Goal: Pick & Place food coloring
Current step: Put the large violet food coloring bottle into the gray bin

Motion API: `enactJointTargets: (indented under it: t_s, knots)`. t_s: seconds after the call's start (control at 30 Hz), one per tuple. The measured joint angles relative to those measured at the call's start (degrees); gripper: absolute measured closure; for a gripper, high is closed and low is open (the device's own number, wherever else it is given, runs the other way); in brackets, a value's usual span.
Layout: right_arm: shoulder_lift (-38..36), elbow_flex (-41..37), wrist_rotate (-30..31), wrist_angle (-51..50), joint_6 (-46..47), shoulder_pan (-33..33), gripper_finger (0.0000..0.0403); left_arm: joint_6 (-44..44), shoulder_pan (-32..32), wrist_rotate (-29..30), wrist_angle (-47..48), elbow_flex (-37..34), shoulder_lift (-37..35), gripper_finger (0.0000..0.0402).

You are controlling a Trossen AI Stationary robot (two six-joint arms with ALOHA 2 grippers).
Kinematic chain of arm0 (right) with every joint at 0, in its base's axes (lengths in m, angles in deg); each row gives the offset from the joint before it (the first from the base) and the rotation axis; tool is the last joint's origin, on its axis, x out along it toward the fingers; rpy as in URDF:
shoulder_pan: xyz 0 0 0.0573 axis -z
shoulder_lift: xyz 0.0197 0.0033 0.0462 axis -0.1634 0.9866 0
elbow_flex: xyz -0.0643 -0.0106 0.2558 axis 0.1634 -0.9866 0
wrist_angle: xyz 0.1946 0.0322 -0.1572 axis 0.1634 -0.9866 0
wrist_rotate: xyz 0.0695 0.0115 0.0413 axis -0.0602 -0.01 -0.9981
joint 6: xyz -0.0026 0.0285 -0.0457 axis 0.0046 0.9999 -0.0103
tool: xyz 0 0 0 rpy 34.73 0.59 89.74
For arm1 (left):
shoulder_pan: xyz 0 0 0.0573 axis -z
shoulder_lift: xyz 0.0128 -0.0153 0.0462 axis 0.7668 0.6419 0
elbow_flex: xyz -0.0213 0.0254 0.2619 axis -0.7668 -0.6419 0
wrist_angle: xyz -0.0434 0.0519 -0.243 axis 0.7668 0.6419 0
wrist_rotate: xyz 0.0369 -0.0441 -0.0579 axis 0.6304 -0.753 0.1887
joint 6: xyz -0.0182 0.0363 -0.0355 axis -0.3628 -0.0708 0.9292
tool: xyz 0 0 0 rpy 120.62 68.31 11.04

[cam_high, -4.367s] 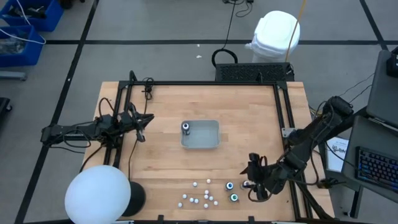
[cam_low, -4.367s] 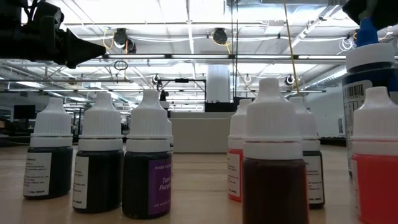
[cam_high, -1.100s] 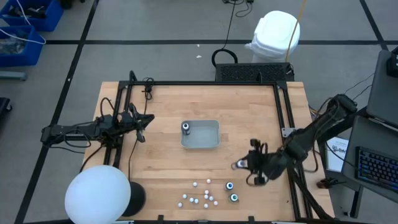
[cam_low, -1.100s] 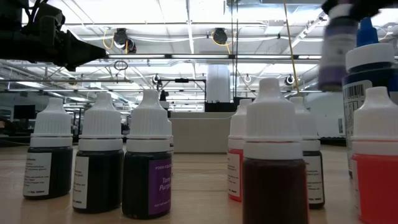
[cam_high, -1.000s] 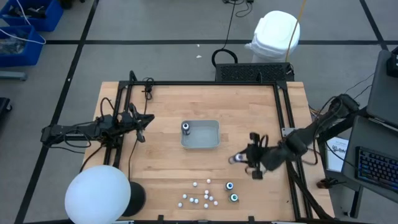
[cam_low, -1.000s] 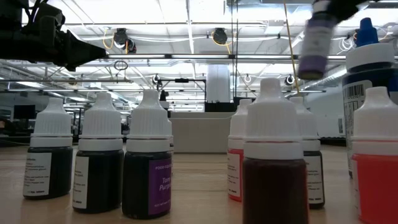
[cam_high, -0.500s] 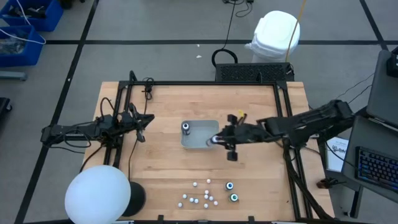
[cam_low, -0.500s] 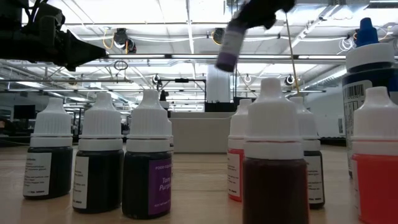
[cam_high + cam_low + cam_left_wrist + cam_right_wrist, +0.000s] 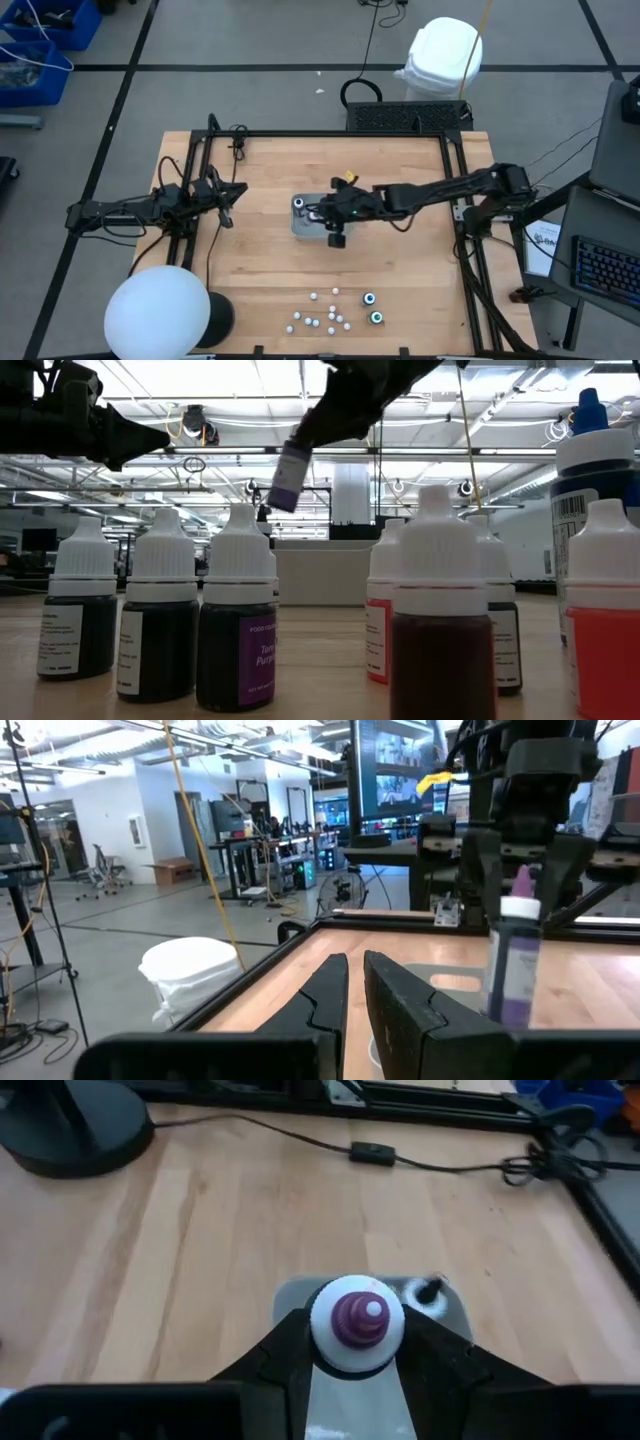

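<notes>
A row of capped bottles [image 9: 240, 615] is seen nearest in the low view. Beyond, one dark bottle [image 9: 299, 205] stands in the grey tray [image 9: 340, 203] at mid-table. A purple-capped bottle [image 9: 357, 1320] is clamped by the right gripper [image 9: 322, 213] above the tray, axis slightly tilted in the low view. Bare wood surrounds the tray. The left gripper [image 9: 226, 203], fingers nearly together, is parked at the left edge.

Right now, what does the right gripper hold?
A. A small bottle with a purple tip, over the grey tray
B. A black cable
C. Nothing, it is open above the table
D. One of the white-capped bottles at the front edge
A: the right gripper is closed on a purple-tipped bottle, with the grey tray just below.
</notes>
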Motion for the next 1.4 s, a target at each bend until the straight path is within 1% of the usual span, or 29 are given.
enactJointTargets:
  t_s: [0.4,0.63,0.7,0.83,1.33,1.4]
  knots:
    - [7.01,0.79,-1.25,3.68,0.24,3.18,0.0288,-0.81,0.0,-0.02,-1.06,0.0,0.0,0.0355]
    - [8.48,0.84,-1.28,3.69,0.46,3.97,0.0287,-0.76,0.0,-0.02,-1.27,0.0,-0.02,0.0355]
    - [9.22,0.92,-1.48,5.75,0.36,3.96,0.0287,-0.76,0.0,-0.02,-1.28,0.0,0.0,0.0355]
    - [9.44,0.82,-4.08,6.21,0.28,3.94,0.0286,-0.76,0.0,0.0,-1.48,0.0,0.0,0.0355]
    - [9.84,1.17,-3.95,6.03,1.76,3.94,0.0287,-1.15,0.0,0.02,-2.6,0.0,-0.02,0.0355]
    - [11.1,2.3,-3.49,6.67,1.96,3.94,0.0287,-1.15,0.0,0.02,-2.68,0.0,-0.02,0.0355]
